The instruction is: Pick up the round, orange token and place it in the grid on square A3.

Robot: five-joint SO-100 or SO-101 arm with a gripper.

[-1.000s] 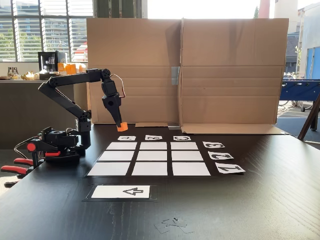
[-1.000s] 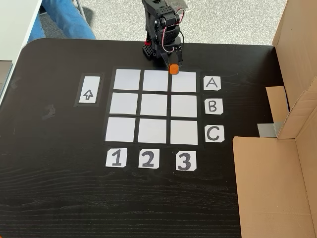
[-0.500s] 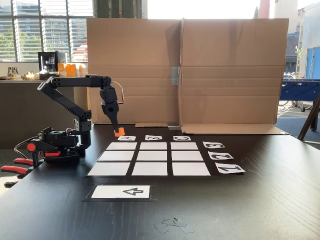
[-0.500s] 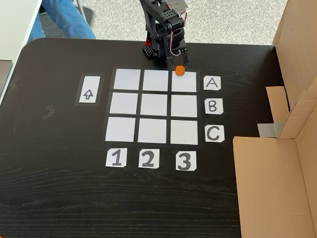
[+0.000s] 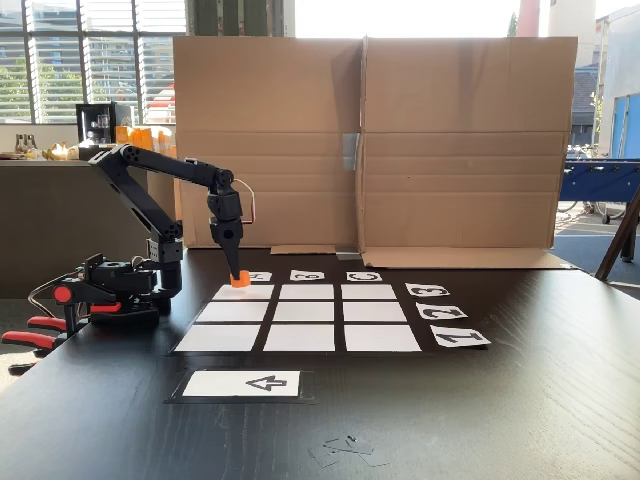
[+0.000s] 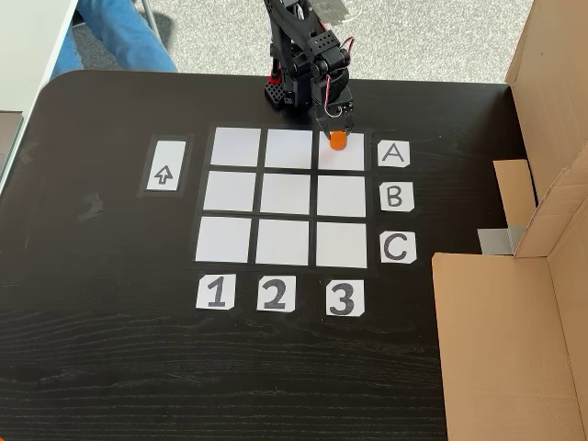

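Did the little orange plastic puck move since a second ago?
Yes. The small orange plastic puck moved from the grid's far edge onto the corner cell beside the A card, and lower.

Label cards (image 6: 393, 154): A, B, C, 1, 2, 3

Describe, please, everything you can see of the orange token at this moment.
The token is a small, bright orange puck that looks like plastic; its side detail is too small to make out. It sits at the tip of the gripper, whose black fingers close on it from above. In both fixed views it is over the grid's corner cell beside the A card, low at the paper; actual contact cannot be told.
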